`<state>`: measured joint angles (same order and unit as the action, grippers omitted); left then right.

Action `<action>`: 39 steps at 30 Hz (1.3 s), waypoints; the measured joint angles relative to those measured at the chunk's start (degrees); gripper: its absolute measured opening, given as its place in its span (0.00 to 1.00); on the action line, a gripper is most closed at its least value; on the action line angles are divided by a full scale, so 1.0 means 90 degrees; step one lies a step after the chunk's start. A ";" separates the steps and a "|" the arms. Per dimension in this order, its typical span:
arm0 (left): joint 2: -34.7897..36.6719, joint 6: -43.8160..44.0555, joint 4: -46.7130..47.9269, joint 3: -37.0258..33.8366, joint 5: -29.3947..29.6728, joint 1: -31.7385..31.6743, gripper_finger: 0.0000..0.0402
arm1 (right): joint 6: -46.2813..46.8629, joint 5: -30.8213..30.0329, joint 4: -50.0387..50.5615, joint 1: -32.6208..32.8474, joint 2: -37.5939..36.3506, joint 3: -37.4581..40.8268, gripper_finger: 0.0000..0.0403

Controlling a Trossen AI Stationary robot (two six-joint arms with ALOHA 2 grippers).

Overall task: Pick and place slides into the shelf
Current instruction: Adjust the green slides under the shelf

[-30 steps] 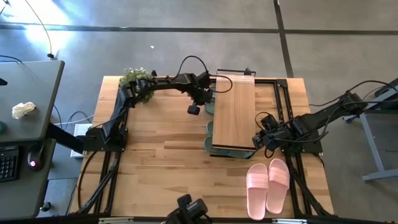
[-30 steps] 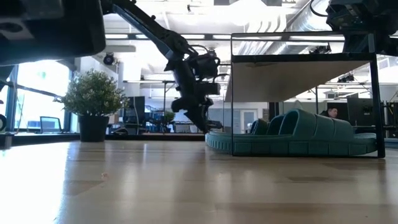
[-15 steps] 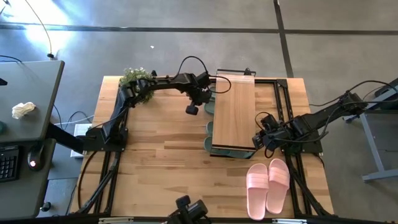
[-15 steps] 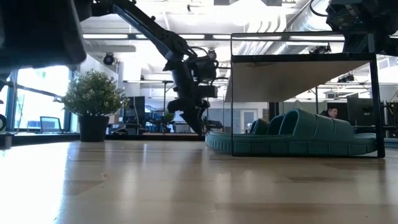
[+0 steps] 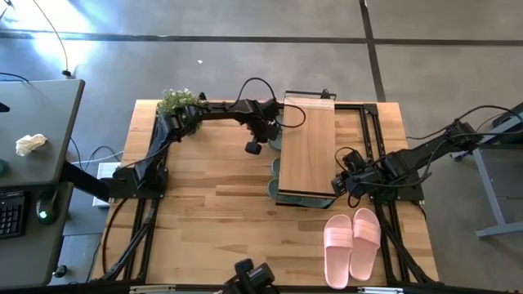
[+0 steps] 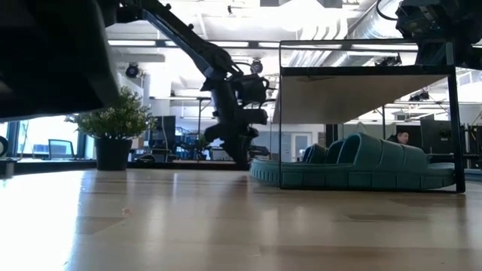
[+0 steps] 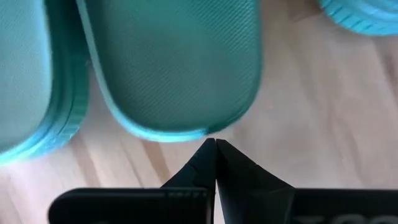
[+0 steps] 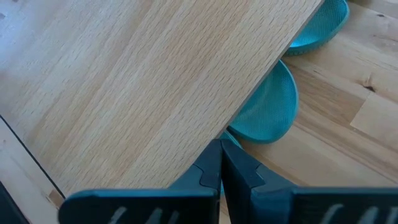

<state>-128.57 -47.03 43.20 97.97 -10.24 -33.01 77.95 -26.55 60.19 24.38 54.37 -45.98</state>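
The table (image 5: 212, 212) carries the shelf (image 5: 308, 147) as its biggest piece, a light-wood rack set toward the far right. Under the shelf lie the green slides (image 6: 361, 167), their rounded ends poking out past its left edge and near corner. The pink slides (image 5: 351, 242) sit side by side just in front of the shelf, out on the bare wood. A potted plant (image 5: 178, 104) stands well to the shelf's left, at the far edge. The left pincer (image 5: 255, 145) hovers just beside the shelf's left edge, clenched empty, tips nearly at a green heel. The right pincer (image 5: 344, 183) waits at the shelf's near right corner, clenched empty too.
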 joint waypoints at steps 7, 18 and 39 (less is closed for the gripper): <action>0.0000 -0.0626 -0.0037 0.0000 -0.0214 0.0007 0.00 | 0.0000 -0.0007 0.0004 0.0002 0.0000 0.0000 0.00; 0.0000 -0.1032 -0.0112 -0.0002 -0.0223 0.0002 0.00 | 0.0398 -0.0133 0.0089 0.0002 -0.0046 0.0000 0.00; 0.0004 -0.1071 -0.0011 -0.0002 -0.0447 0.0002 0.00 | 0.3021 0.1186 -0.1443 -0.0002 -0.1281 0.2263 0.00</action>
<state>-128.54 -56.67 43.10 97.95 -14.27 -32.99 105.14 -15.87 47.20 24.36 42.84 -25.61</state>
